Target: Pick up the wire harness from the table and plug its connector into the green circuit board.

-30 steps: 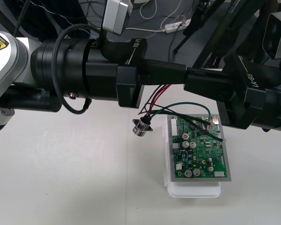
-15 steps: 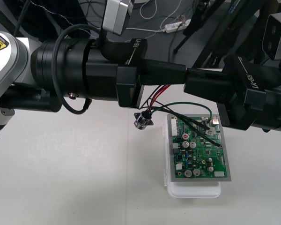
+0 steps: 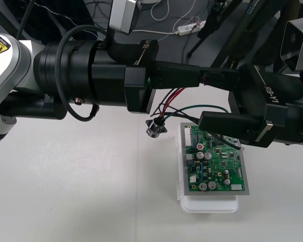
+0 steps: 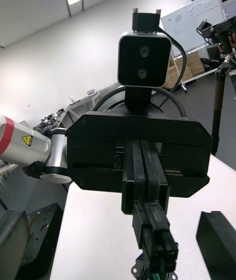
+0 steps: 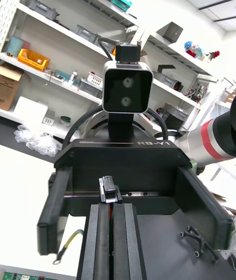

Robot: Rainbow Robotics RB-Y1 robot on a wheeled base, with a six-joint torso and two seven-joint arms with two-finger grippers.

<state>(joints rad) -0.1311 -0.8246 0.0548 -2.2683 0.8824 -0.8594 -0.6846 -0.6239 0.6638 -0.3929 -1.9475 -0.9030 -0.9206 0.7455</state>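
Observation:
My left gripper [image 3: 196, 76] reaches in over the table's far side, shut on the wire harness. The harness's red, black and green wires [image 3: 167, 101] hang from under its fingertips, and the round metal socket [image 3: 155, 127] dangles just off the board's far left corner. The left wrist view has a small black plug [image 5: 109, 194] pinched at the tips of my left fingers [image 5: 101, 240]. My right gripper [image 3: 203, 99] faces the left one tip to tip and is open, its fingers [image 5: 55, 211] standing on either side of the left's fingertips. The green circuit board [image 3: 214, 161] lies on its white base [image 3: 209, 204] below both.
Bare pale table spreads to the left of the board and in front of it. Dark floor with cables and a power strip [image 3: 184, 29] lies beyond the far edge. The right arm's body [image 3: 283, 116] hangs over the board's far right corner.
My right gripper has opened, its fingers spreading apart around the left's fingertips. The black wire that lay across the board still runs across it. The left gripper has stayed put.

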